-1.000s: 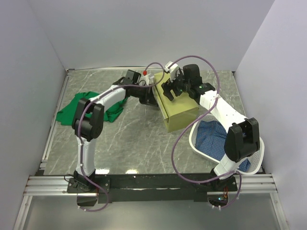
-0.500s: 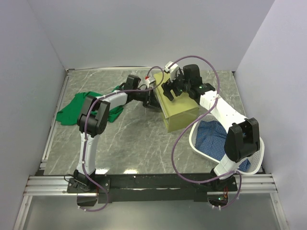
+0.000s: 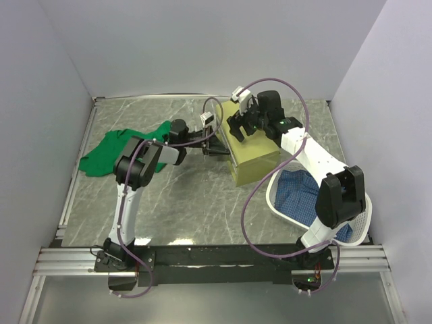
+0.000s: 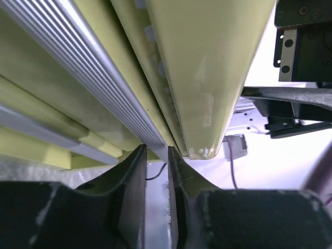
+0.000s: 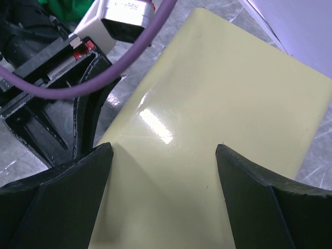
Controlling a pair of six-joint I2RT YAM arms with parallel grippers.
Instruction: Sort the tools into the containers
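Observation:
The olive-yellow chest [image 3: 256, 162] stands at the middle of the table. My left gripper [image 3: 221, 147] is at its left face, well above the table. In the left wrist view its jaws [image 4: 156, 155] stand a narrow gap apart, and the end of a ribbed silver drawer strip [image 4: 104, 93] sits right at their tips. My right gripper [image 3: 244, 128] is on top of the chest, open wide, with the smooth lid [image 5: 223, 104] between its fingers [image 5: 164, 150]. The tools are out of view in every frame.
A large green cloth [image 3: 111, 150] lies at the left of the table. A white basket [image 3: 368, 219] with a blue checked cloth [image 3: 304, 196] stands at the right, close to the chest. Purple cables loop over both arms. Walls close in three sides.
My left arm has swung nearer and to the right along the chest's left face, and its jaws have parted a little. The right arm has not moved.

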